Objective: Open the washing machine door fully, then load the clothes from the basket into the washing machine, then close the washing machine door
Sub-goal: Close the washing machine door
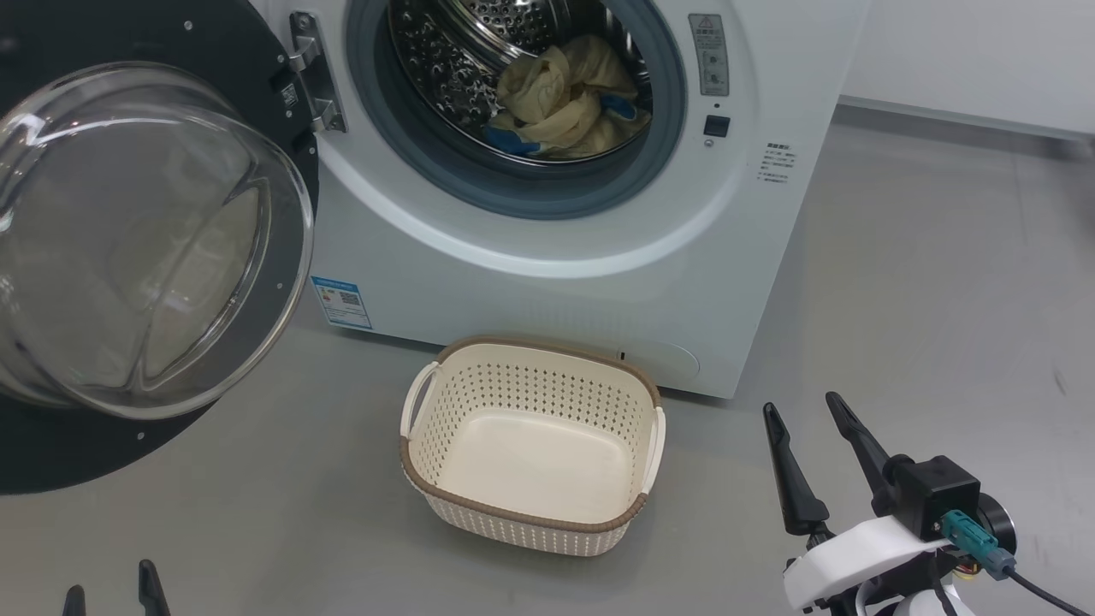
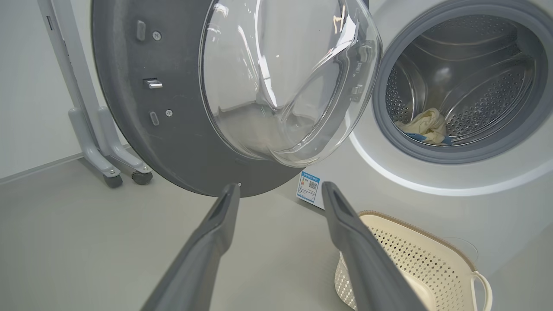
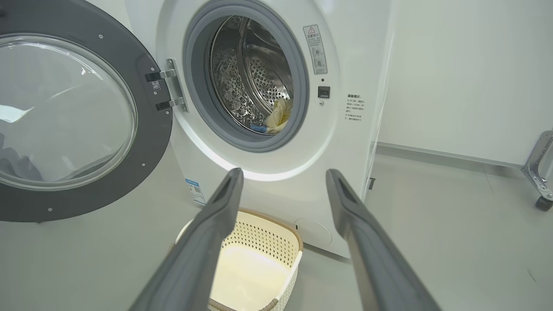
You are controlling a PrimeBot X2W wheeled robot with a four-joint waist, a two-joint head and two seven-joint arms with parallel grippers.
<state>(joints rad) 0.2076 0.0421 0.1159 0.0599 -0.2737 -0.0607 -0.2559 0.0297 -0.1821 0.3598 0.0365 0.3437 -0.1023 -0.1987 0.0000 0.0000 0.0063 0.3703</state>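
Looking at the washing machine (image 1: 547,282), how far is the task? asks the first.

Two steps of three seem done, answers the second. The washing machine door (image 1: 145,239) stands wide open, swung to the left of the machine's opening, and the clothes (image 1: 569,98) lie inside the machine, low in the drum (image 1: 445,51) (pale yellow cloth with some blue pieces).

And the basket (image 1: 522,522)?

It sits on the floor (image 1: 898,299) just in front of the machine, below the opening, and I see only its bare bottom. So I judge the loading finished.

What do the grippers hold?

Nothing. The left gripper (image 2: 281,190) has its fingers spread wide and points toward the lower edge of the door, left of the machine, not touching it. The right gripper (image 1: 804,406) is spread also, before the machine's right corner, apart from the basket.

Then what is left?

Only the closing, I think. The door must swing back across the front of the machine until it meets the grey seal (image 1: 530,195). The left gripper is nearer to the door, so perhaps it does the push, but this is my guess.
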